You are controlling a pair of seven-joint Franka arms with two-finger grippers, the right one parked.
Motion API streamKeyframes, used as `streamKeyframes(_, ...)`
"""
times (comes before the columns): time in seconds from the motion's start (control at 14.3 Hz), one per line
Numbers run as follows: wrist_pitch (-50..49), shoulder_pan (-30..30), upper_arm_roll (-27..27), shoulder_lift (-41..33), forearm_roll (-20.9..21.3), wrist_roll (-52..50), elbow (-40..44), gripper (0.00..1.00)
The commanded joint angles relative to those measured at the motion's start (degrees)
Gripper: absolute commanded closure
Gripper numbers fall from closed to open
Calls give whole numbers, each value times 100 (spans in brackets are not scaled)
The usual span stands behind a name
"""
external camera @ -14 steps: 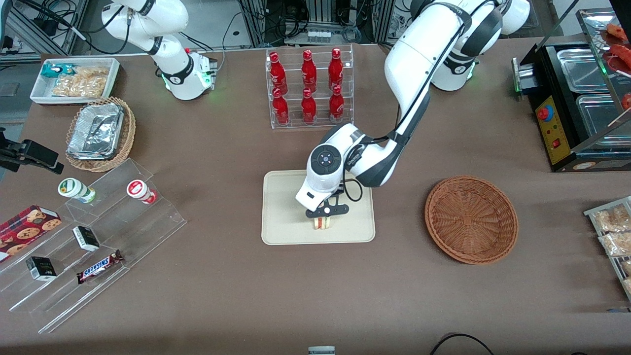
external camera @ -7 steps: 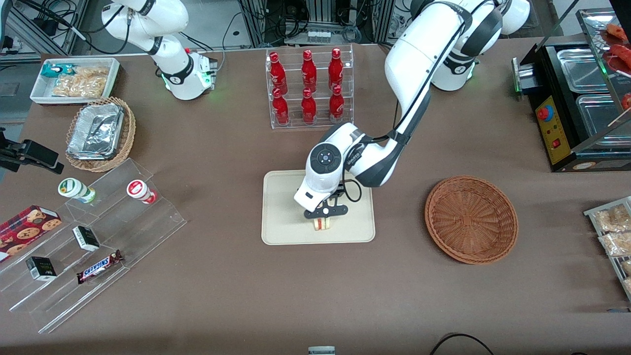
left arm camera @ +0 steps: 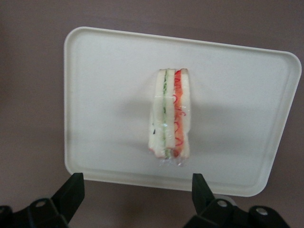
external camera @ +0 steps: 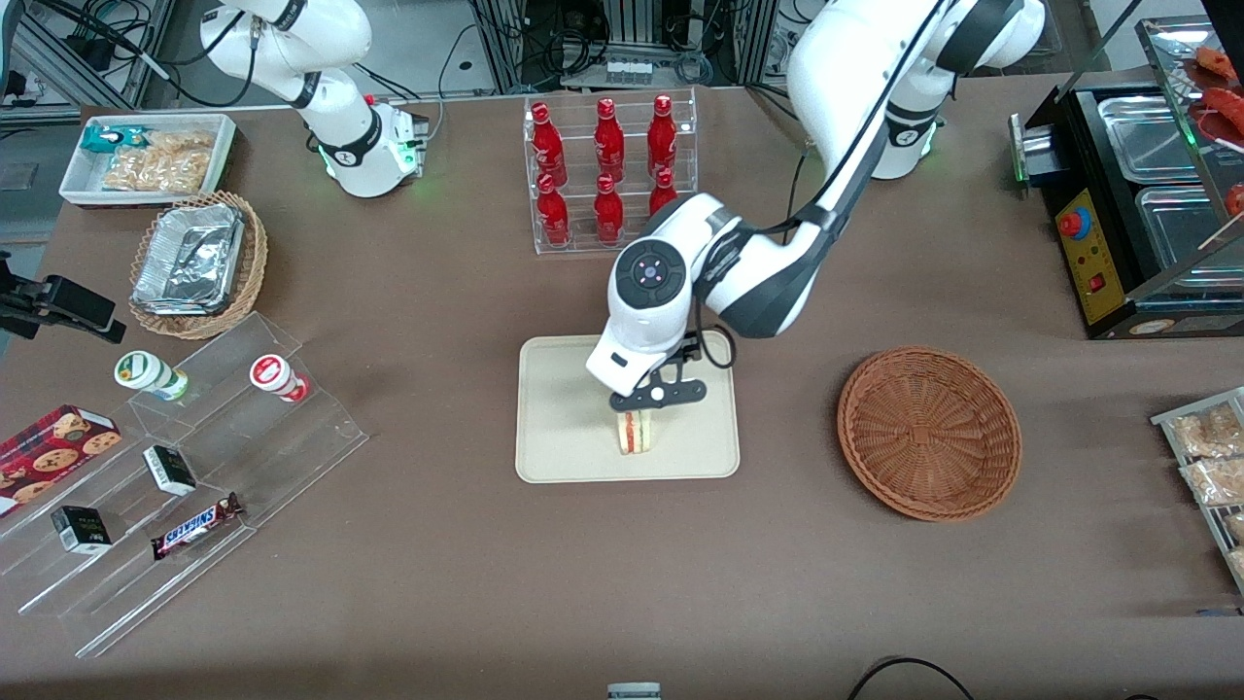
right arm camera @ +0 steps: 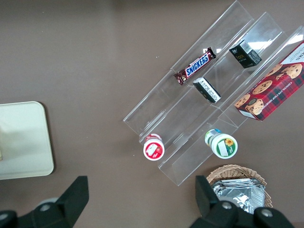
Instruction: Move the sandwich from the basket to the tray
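Front view: the sandwich (external camera: 636,432) stands on its edge on the tray (external camera: 559,428), near the middle, with the left arm's gripper (external camera: 649,402) just above it; the basket (external camera: 928,432) sits beside the tray. Left wrist view: gripper fingers (left arm camera: 71,192) spread wide, clear of the sandwich (left arm camera: 170,117) on the tray (left arm camera: 104,95).

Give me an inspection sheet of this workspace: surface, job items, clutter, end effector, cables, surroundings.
Surface: brown table, no spills seen.
Job's things: sandwich stands on edge on the tray; basket holds nothing.
Clutter: bottle rack, tiered acrylic stand with snacks, foil-container basket.
Grippers: left end effector just above the sandwich, open, holding nothing.
Cables: black cable at the table edge nearest the front camera.
Surroundings: food warmer at the working arm's end.
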Motion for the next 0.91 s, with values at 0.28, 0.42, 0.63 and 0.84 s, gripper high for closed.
streamKeyframes(0.28, -746, 258, 497, -720, 108, -15, -517, 0)
streamKeyframes(0.42, -737, 380, 647, -879, 116, 89, -701, 0)
streamKeyframes(0.63, -755, 705, 647, -1352, 90, 915, -1219, 0)
streamKeyframes(0.84, -763, 1100, 647, -1994, 73, 1669, -1808, 0)
